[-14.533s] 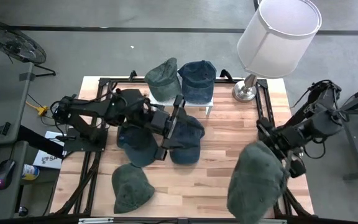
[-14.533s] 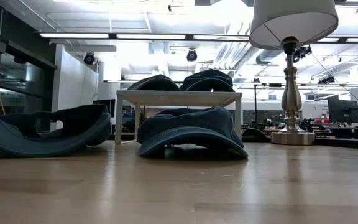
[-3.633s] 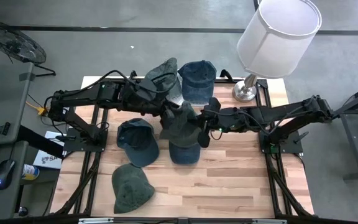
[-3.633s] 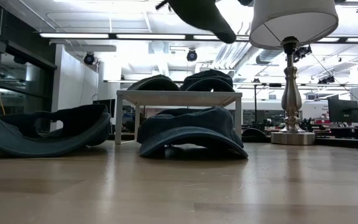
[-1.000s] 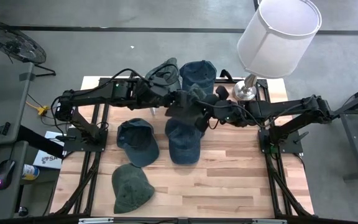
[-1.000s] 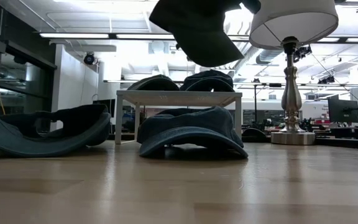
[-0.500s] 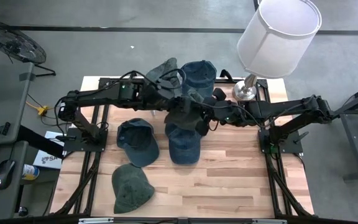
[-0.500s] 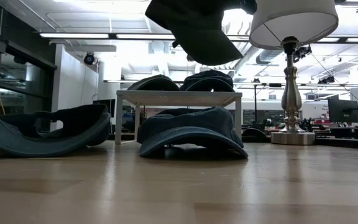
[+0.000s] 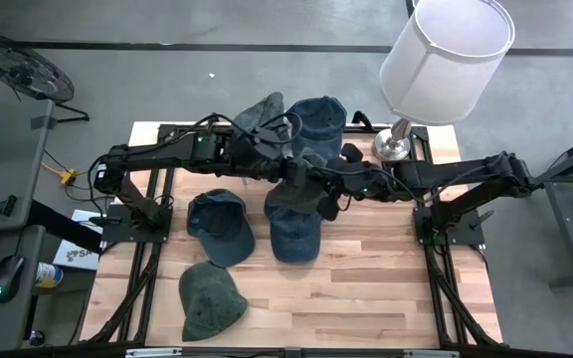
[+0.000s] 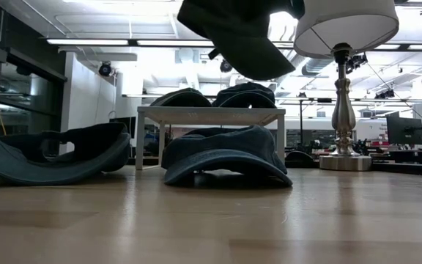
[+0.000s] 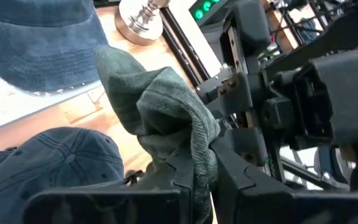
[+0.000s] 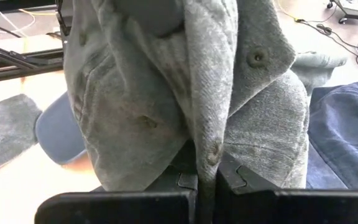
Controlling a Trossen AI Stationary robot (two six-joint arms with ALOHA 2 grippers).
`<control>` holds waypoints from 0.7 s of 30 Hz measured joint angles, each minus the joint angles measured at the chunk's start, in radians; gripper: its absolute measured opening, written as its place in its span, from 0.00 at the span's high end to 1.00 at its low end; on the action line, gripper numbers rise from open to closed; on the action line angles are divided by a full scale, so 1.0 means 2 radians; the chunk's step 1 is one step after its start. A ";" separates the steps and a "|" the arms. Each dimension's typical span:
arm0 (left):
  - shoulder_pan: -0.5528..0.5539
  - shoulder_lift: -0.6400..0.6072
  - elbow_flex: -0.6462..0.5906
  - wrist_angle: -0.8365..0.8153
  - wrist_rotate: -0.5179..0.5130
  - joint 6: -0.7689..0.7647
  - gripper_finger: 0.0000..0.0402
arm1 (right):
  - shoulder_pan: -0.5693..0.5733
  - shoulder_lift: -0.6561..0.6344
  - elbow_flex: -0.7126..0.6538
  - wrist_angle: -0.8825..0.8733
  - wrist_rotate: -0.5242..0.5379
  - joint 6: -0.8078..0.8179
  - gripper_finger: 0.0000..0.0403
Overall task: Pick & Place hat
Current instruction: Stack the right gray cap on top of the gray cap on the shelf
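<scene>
No brand, label or writing can be read on the hats here.

You have a grey-green hat point(image 9: 296, 186) held in the air over the middle of the wooden counter point(image 9: 366, 288), gripped from both sides. Your left hand point(image 11: 194, 180) reaches in from the left and is clamped on a bunched fold of the hat's fabric. Your right hand point(image 12: 207, 177) reaches in from the right, and its fingers are pinched tight on a seam of the same hat, whose crown fills most of the right wrist view. In the low view the hat point(image 10: 240, 37) hangs high above the counter, well clear of everything below it.

Directly under the held hat a dark blue hat point(image 9: 293, 231) lies flat on the counter. Just to its left lies a second dark blue hat point(image 9: 219, 225), and nearer you, toward the left corner, a green hat point(image 9: 210, 298).

At the far edge stands a small white stand point(image 10: 211, 114), a low table on legs. It carries two hats side by side: a green one point(image 9: 259, 117) on the left and a blue one point(image 9: 318, 121) on the right.

To the right of the stand is a lamp point(image 9: 446, 55) with a white shade and a silver base resting on the counter's far right corner.
</scene>
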 joint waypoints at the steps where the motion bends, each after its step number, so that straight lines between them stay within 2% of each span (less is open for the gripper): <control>1: 0.000 0.000 0.000 0.000 0.002 0.001 0.94 | 0.000 -0.002 0.000 -0.001 0.000 0.000 1.00; 5: 0.000 0.000 0.000 0.000 0.004 0.007 0.94 | 0.000 -0.009 0.000 -0.014 -0.004 0.000 1.00; 10: 0.001 0.000 0.000 0.001 0.016 0.023 0.94 | 0.000 -0.026 0.000 -0.033 -0.038 0.001 0.96; 21: 0.038 -0.003 0.000 -0.003 0.175 0.101 0.94 | 0.000 -0.096 0.000 -0.107 -0.140 0.020 0.81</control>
